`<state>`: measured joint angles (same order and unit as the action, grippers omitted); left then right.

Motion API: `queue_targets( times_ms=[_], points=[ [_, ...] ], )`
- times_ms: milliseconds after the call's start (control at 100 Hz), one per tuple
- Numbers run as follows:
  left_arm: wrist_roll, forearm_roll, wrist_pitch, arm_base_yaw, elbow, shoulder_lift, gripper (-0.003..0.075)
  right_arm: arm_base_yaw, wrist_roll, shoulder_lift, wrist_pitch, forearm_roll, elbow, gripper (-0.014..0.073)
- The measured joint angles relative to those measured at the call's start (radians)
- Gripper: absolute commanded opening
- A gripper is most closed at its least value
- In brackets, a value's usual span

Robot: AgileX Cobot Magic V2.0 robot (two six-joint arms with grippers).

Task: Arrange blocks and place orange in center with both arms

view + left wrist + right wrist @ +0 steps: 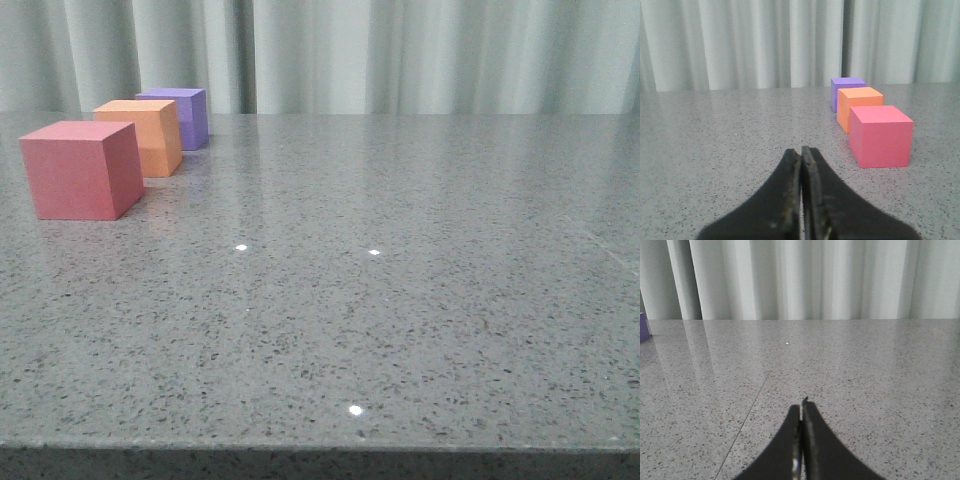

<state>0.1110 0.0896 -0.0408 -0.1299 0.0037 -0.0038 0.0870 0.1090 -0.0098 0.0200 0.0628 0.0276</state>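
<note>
Three cubes stand in a row on the left of the grey table: a pinkish-red block nearest, the orange behind it, and a purple block farthest. The left wrist view shows the same row: pinkish-red block, orange, purple block. My left gripper is shut and empty, short of the pinkish-red block and off to its side. My right gripper is shut and empty over bare table; only a purple block edge shows there. Neither gripper appears in the front view.
The speckled grey table stretches to a front edge near the camera. Pale curtains hang behind the table's far edge. A thin seam runs across the tabletop in the right wrist view.
</note>
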Motion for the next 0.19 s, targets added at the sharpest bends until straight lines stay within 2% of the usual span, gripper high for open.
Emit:
queue_targets(
  times_ms=[190],
  points=[
    [0.000, 0.000, 0.000, 0.000, 0.000, 0.000, -0.0020, 0.000, 0.000, 0.000, 0.000, 0.000, 0.000, -0.0069]
  ],
)
